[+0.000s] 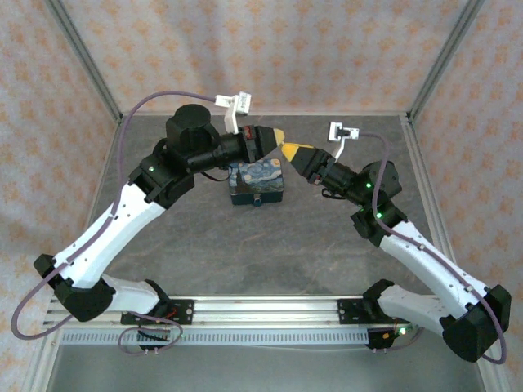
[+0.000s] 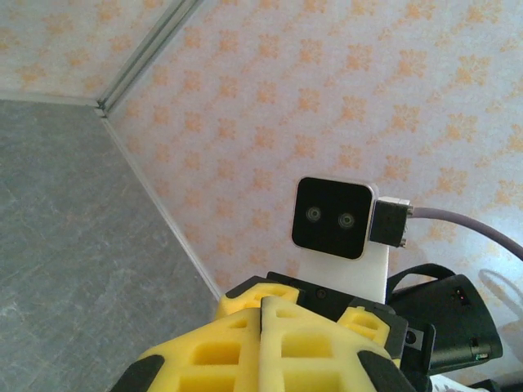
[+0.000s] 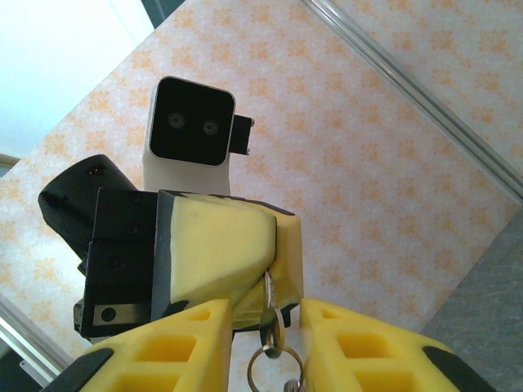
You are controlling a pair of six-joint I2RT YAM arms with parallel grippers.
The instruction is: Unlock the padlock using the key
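Note:
Above the table my two grippers meet tip to tip over a dark blue starry-print tin. My left gripper is shut, and the right wrist view shows the blade of the small silvery key pinched between its yellow fingers. The key hangs down with a key ring below it. My right gripper is open, one finger on each side of the key head with a gap on both sides. A small dark piece sits on the tin's near side; I cannot tell if it is the padlock.
The tin stands mid-table toward the back. Patterned walls and metal frame posts close in the back and sides. A rail carrying both arm bases runs along the near edge. The right wrist camera faces my left fingers.

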